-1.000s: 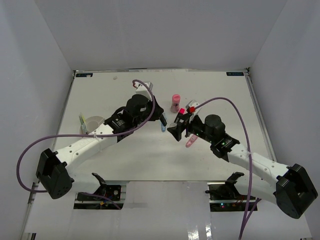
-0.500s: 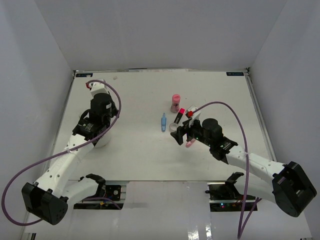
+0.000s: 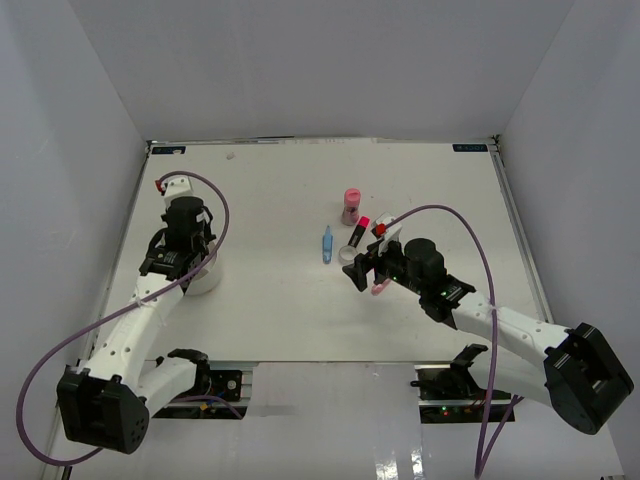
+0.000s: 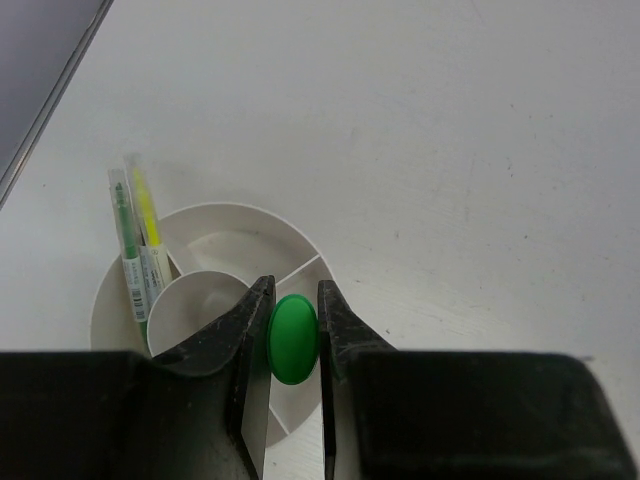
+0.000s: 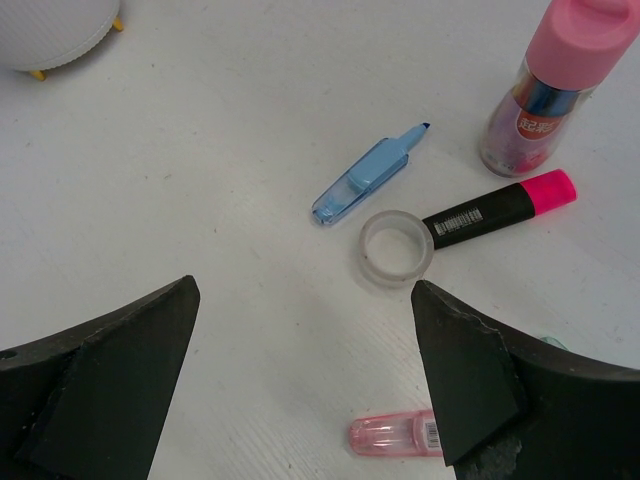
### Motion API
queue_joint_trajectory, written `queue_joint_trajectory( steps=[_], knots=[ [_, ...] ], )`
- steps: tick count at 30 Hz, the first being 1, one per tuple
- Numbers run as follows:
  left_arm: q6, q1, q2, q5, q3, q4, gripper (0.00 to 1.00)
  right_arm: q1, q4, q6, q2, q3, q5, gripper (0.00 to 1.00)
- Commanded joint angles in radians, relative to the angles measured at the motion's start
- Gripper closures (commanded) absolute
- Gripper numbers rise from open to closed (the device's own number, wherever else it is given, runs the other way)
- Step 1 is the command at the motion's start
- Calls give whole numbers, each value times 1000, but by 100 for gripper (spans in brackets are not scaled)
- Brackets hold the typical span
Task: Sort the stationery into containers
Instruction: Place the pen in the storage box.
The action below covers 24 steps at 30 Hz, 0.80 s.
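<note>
Left wrist view: your left gripper [image 4: 293,300] is clamped on the green highlighter [image 4: 293,345], held end-up directly over the white bowl [image 4: 240,210] and not yet released. Two thin pens [image 4: 135,245] lean in one compartment of the bowl. Well apart from the bowl, your right gripper [image 5: 305,290] hangs wide open and empty over the tape roll [image 5: 397,247], blue pen [image 5: 368,180], black marker [image 5: 497,210], pink cylinder [image 5: 555,85] and pink highlighter [image 5: 395,435]. All five are left to sort, so I judge the task under halfway.

Upright green highlighter [image 4: 293,340] hangs over divided white cup [image 4: 240,248].

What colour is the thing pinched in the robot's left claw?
Green. The item in the left claw shows best in the left wrist view.
</note>
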<state>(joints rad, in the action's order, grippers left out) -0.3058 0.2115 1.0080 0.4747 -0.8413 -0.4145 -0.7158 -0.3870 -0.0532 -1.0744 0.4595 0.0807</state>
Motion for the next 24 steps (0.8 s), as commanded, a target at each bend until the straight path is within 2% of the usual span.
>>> queue_joint_trajectory(
  steps=[1,8,13,16,21,24],
  knots=[
    [20,-12,-5,-24,16,42,100,-5,-26,7,7,-4,-13,7],
    [16,-20,26,-47,59,54,89,-5,-26,9,5,-5,-27,7],
    [13,-26,53,-68,64,62,71,-5,-24,12,-2,-7,-47,7],
    [11,-29,61,-80,68,63,64,-5,-26,10,-7,-7,-56,7],
    [11,-32,60,-87,67,69,55,-5,-24,7,-15,-7,-78,6],
    [11,-32,58,-99,64,68,50,-5,-15,-3,-22,-4,-140,6]
  ],
)
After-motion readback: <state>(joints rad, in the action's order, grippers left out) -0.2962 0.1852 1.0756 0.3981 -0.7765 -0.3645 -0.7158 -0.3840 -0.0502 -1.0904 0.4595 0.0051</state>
